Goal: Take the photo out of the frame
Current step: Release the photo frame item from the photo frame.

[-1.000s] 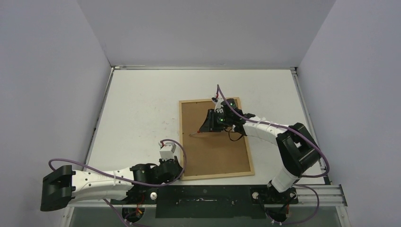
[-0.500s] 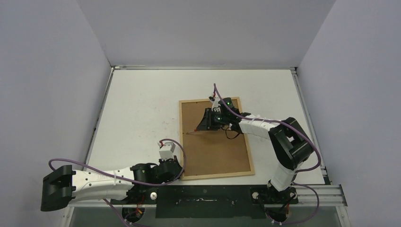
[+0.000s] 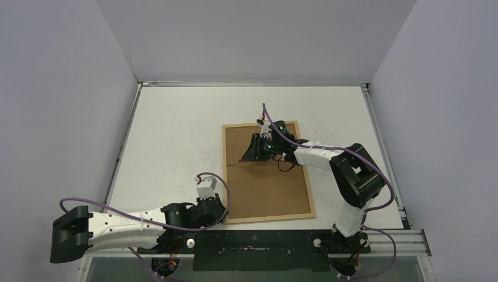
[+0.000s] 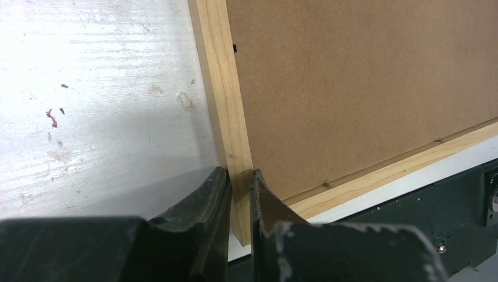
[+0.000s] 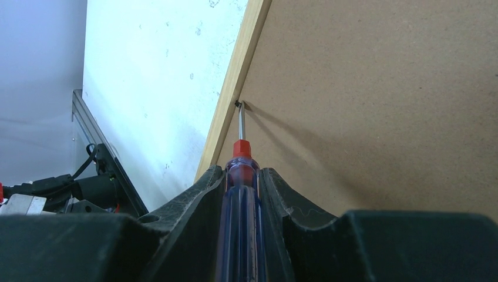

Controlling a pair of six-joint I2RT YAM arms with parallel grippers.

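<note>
Both grippers engaged: left gripper (image 4: 239, 192) clamps the frame (image 4: 225, 106), face-down on the table (image 4: 106, 88), at its near-left corner; right gripper (image 5: 242, 176) pinches a screwdriver (image 5: 242, 217), tip at a retaining tab (image 5: 238, 104). Recommend levering gently, frame pinned.

Scuffed white surface (image 3: 170, 141), plain pale grey walls (image 3: 252, 35) on its left, far and right edges, metal rail (image 3: 380, 141) along the right edge, soft even light

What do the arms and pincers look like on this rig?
The left arm and right arm: white links, black joint housings, a purple cable looping along each. Small green lights at the right wrist. The left pincer and right pincer: dark curved fingers, some whitish scuffs.
</note>
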